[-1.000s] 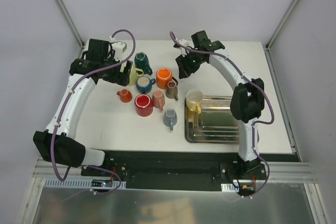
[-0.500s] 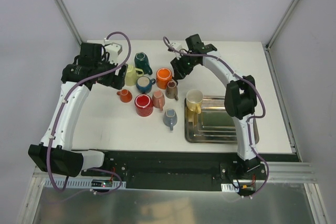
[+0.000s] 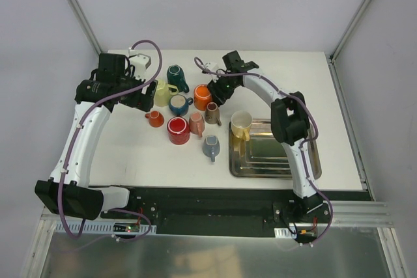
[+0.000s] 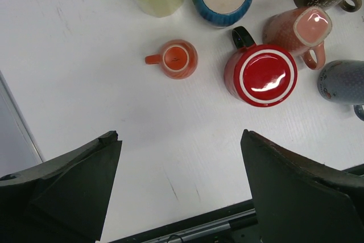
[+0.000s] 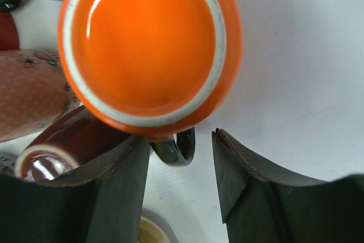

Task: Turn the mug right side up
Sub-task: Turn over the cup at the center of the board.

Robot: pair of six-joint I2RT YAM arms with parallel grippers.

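Observation:
An orange mug (image 3: 202, 96) stands upside down among the cluster of mugs. In the right wrist view its glossy base (image 5: 145, 44) faces up and its black handle (image 5: 177, 148) points at the camera. My right gripper (image 3: 215, 92) (image 5: 181, 155) is open, with one finger on each side of that handle and not touching it. A red mug (image 3: 178, 129) (image 4: 261, 75) with a black handle also stands upside down. My left gripper (image 3: 139, 97) (image 4: 179, 140) is open and empty above bare table, left of the cluster.
Around the orange mug stand a teal mug (image 3: 176, 77), a yellow mug (image 3: 162, 93), a blue mug (image 3: 178, 103), a small orange cup (image 3: 154, 118), a pink mug (image 3: 197, 122), a brown mug (image 3: 213, 112) and a grey mug (image 3: 211, 147). A cream mug (image 3: 240, 124) stands on the metal tray (image 3: 280, 157).
My right gripper has moved left and down to the orange mug, its fingers now straddling the handle. My left arm drew back a little to the left, then stayed still.

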